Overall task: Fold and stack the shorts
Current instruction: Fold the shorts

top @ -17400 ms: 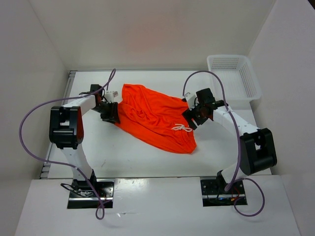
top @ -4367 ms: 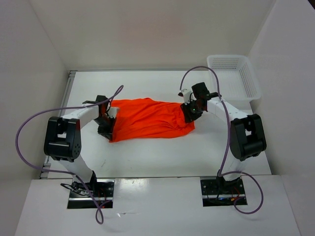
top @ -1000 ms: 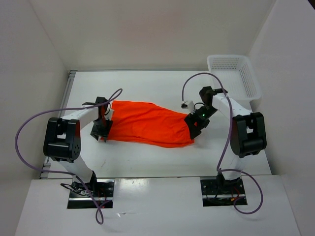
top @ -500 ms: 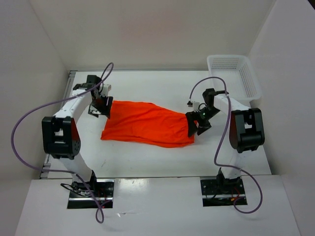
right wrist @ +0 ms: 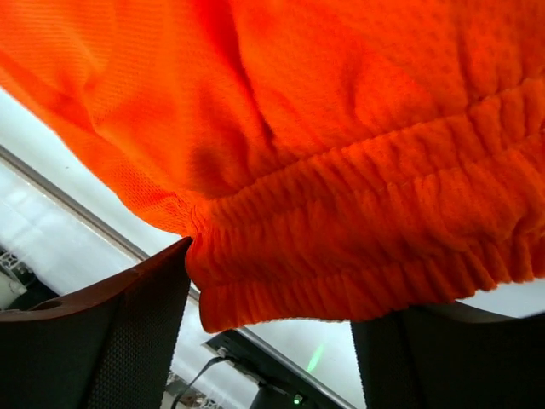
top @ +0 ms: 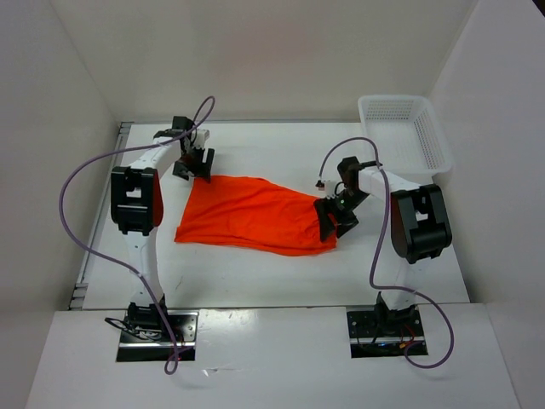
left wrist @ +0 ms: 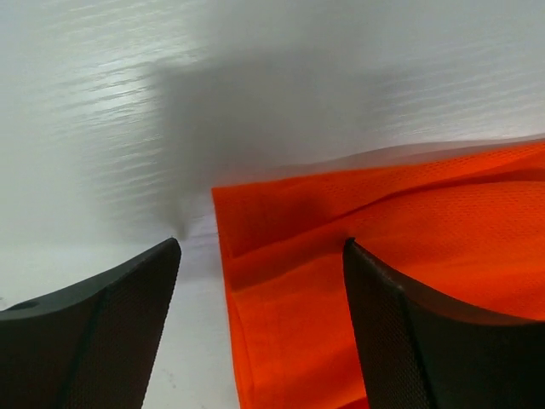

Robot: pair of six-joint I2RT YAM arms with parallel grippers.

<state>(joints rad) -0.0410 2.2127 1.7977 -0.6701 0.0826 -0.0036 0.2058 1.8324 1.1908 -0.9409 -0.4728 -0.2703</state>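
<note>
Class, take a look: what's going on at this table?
A robot is handling orange shorts, lying flat on the table. The left gripper hangs over their far left corner, jaws open, holding nothing. The right gripper has its jaws wide around the waistband end. A white basket sits apart at the far right.

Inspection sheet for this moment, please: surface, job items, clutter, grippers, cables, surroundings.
Surface: white table, shorts lying on it.
Job's things: orange shorts, flat in one long band.
Clutter: white basket at far right, nothing seen inside.
Grippers: left gripper open over the shorts' far left corner; right gripper at the waistband end, jaws apart, grip unclear.
Cables: purple cable looping off each arm.
Surroundings: white walls.
</note>
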